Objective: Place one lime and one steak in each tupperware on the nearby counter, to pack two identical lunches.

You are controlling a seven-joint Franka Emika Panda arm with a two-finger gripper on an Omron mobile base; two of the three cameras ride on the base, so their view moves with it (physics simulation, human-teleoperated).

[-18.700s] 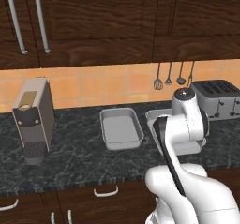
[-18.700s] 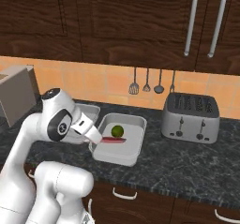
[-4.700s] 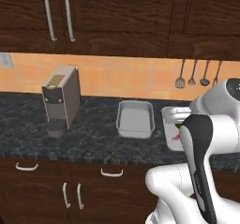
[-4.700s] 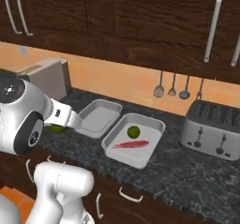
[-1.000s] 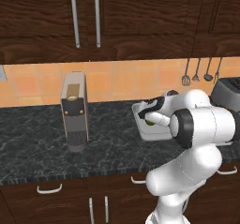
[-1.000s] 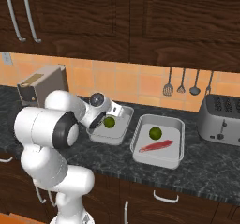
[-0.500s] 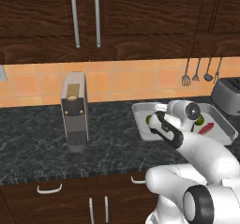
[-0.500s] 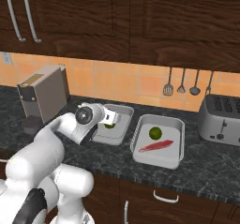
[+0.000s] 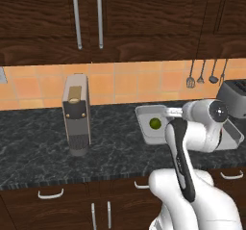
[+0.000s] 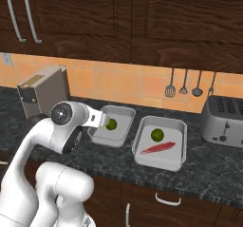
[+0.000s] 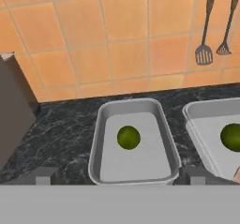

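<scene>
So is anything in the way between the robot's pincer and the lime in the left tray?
Nothing visible is. In the hand view the open pincer looks straight over the near rim of the left tupperware at the lime, which lies alone on the tray floor with bare space all around it.

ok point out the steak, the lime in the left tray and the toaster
steak [image 10: 158, 148], right base view, middle of the red slab in the right tray
lime [image 11: 128, 137], hand view, centre of the green ball in the left tray
toaster [image 10: 224, 120], right base view, its silver front face
</scene>
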